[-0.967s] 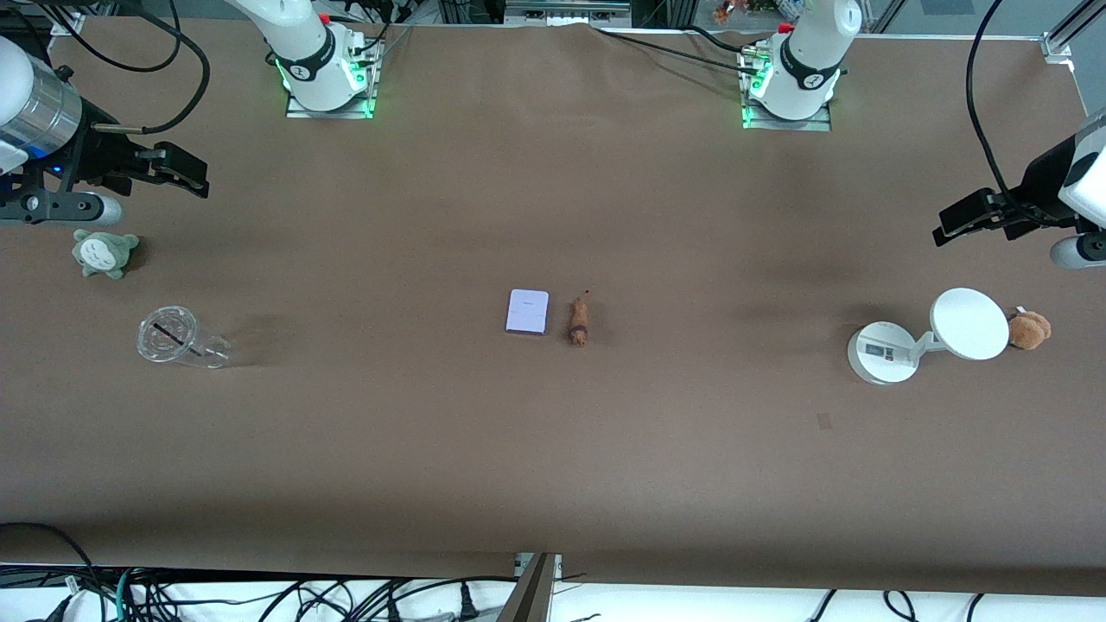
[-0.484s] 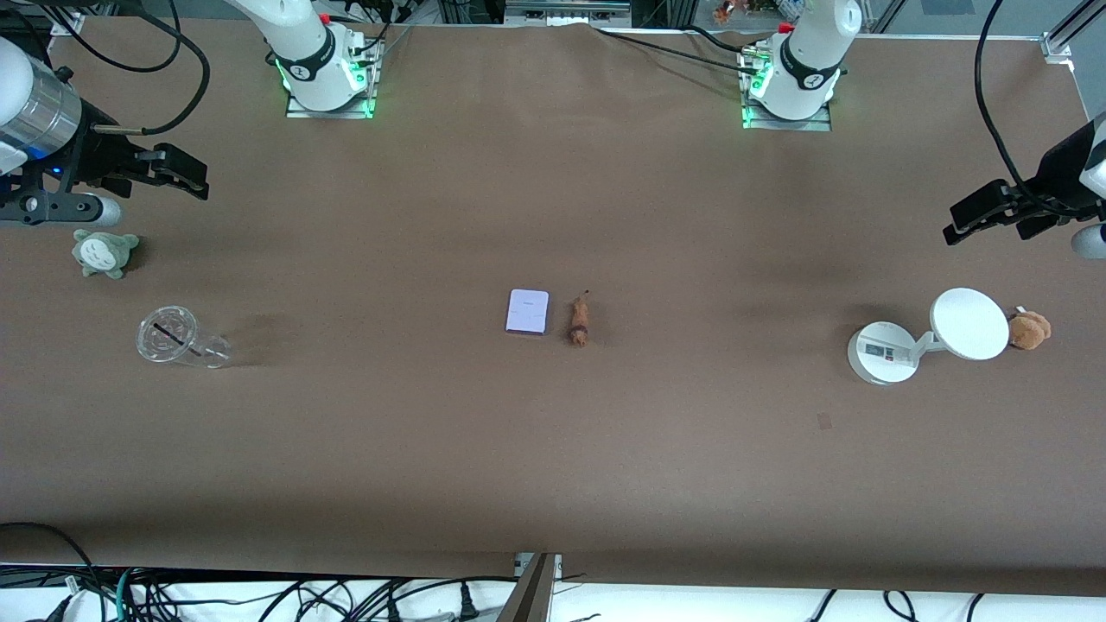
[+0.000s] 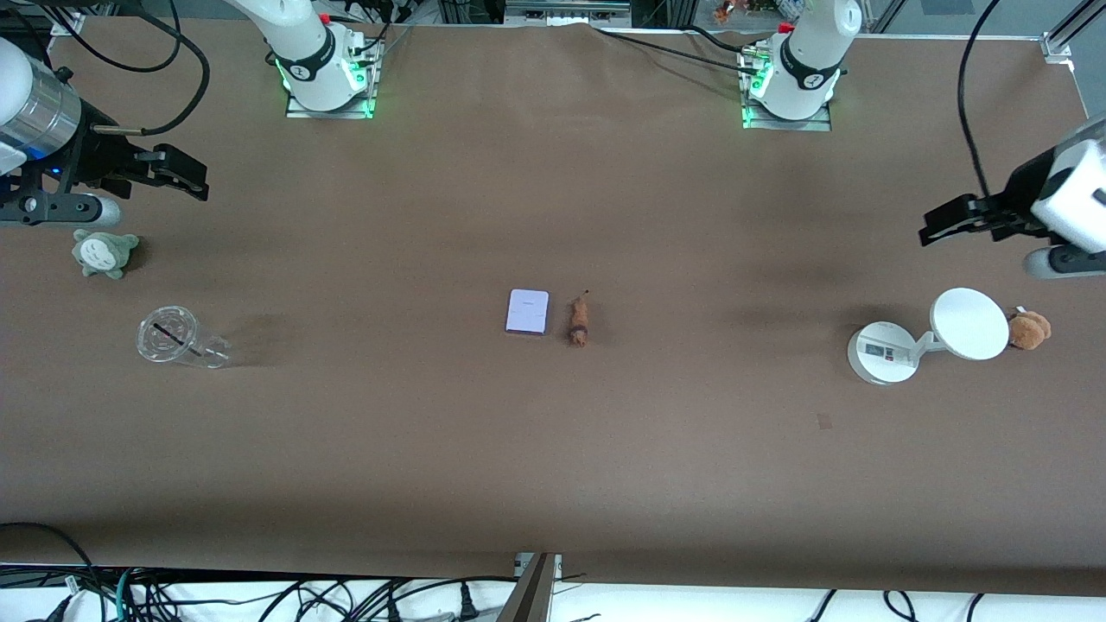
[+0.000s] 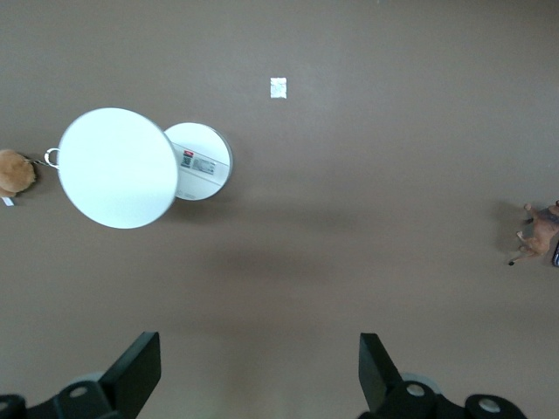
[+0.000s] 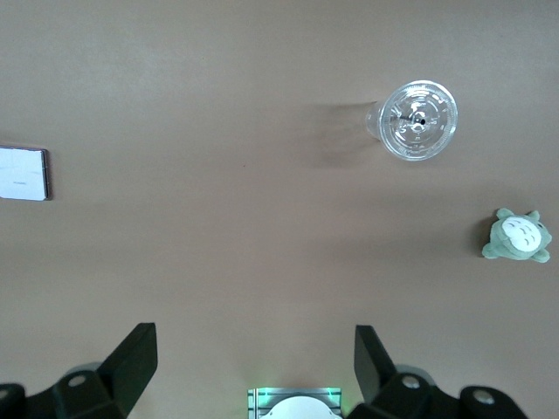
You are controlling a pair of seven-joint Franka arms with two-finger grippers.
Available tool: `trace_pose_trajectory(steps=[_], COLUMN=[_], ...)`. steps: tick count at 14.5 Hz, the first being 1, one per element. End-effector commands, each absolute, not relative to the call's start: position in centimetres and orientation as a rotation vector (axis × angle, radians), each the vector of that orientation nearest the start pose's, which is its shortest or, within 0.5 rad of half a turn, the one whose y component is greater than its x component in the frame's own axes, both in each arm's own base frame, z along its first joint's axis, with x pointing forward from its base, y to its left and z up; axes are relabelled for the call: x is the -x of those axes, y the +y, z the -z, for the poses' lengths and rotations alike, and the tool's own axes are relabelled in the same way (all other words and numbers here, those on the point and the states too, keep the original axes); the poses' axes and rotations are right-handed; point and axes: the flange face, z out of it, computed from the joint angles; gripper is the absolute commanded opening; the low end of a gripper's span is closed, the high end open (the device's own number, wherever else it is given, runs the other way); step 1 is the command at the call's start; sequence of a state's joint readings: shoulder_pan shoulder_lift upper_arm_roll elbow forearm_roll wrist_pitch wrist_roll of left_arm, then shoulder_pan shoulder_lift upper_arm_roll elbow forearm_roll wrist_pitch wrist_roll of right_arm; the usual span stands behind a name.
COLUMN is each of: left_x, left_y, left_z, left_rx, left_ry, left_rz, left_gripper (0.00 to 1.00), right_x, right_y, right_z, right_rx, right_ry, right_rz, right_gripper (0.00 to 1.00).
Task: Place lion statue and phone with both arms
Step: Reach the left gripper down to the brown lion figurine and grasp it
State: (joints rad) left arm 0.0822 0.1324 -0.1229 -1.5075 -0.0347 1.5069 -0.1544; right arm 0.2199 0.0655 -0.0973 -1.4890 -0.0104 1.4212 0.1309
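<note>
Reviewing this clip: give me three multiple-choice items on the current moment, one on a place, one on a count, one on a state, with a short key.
1. Where is the lion statue?
A. Beside the phone at mid-table
B. Inside the clear cup
C. On the white disc device

2. How many plush toys are on the table?
A. One
B. Two
C. Four

3. What is the left gripper doing?
A. Clamped on the phone
B. Open and holding nothing, above the disc device
C. Shut on the lion statue

Key: 1 A, they lie side by side. 2 B, a grey-green plush and a light-brown plush. 3 B, the left wrist view shows its fingers apart with bare table between.
</note>
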Motion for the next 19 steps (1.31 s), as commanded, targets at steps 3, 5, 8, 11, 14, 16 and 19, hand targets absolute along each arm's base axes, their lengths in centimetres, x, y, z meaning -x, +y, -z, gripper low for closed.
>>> trace_pose_trajectory(steps=[3, 5, 8, 11, 14, 16, 19], left_x=[-62.4, -63.4, -65.5, -65.8, -64.5, -63.0, -61.8], left_y=[-10.7, -14.9, -19.0, -25.8, -33.4, -37.3, -40.7], left_z=[-49.9, -45.6, -39.5, -34.6, -33.2, -32.9, -30.5], left_rx=[3.098, 3.078, 3.169, 3.155, 3.145, 3.142, 3.148], left_ry=[-0.383, -0.431, -0.529, -0.621, -0.714, -0.708, -0.757], left_rz=[-0.369, -0.411, -0.423, -0.388, -0.35, -0.348, -0.321], left_gripper=[1.0, 1.0, 1.0, 1.0, 1.0, 1.0, 1.0], right_x=[-56.0, -56.0, -56.2, -56.6, -56.8, -56.8, -57.0], right_y=[6.7, 6.7, 6.7, 6.6, 6.7, 6.8, 6.8], right_z=[-61.1, -61.0, -60.6, -59.9, -59.9, -59.8, -59.4], right_rx=[3.174, 3.176, 3.178, 3.181, 3.178, 3.178, 3.179], right_ry=[0.017, 0.017, 0.02, 0.03, 0.026, 0.024, 0.021], right_rz=[-0.213, -0.215, -0.227, -0.243, -0.227, -0.229, -0.241], right_gripper=[1.0, 1.0, 1.0, 1.0, 1.0, 1.0, 1.0])
